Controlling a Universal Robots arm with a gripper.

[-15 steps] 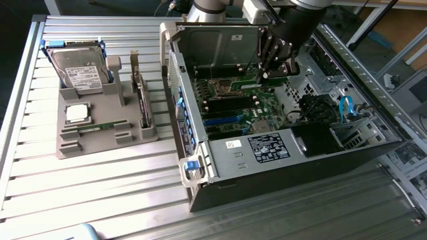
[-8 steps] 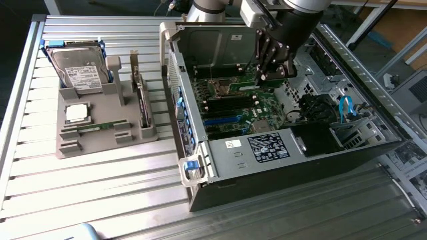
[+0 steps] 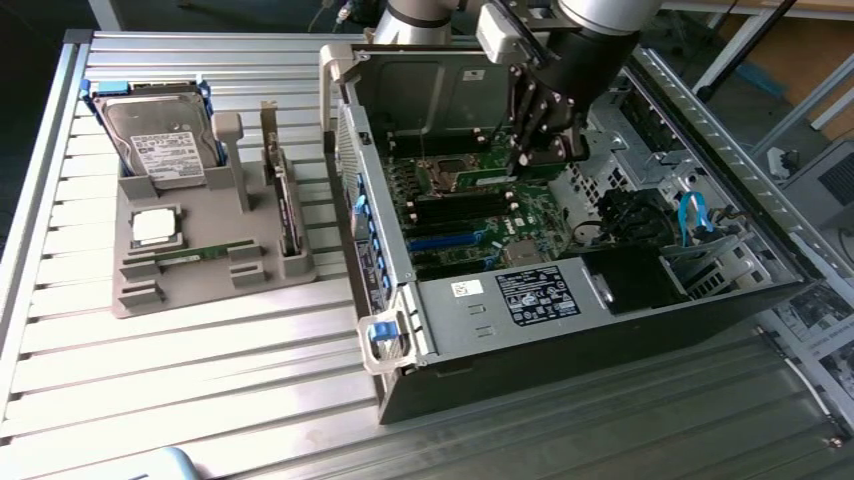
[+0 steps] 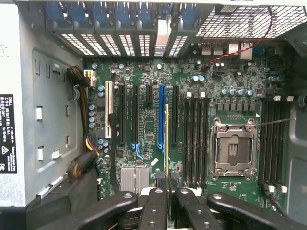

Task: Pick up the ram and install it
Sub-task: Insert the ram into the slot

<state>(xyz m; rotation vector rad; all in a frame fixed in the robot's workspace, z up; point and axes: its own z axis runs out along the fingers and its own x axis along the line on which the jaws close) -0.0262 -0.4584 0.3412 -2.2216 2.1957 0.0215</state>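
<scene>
Wrist view: my gripper clamps the ram by its long edge; I judge it light, stiff, fragile

The black-fingered gripper is clamped on the ram, a thin stick seen edge-on with a yellowish edge. It hangs over the green motherboard, near the long black memory slots beside the empty square silver CPU socket.

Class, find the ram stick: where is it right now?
In the wrist view the ram is pinched edge-on in the gripper, over the motherboard near the blue slot, inside the open computer case.
</scene>
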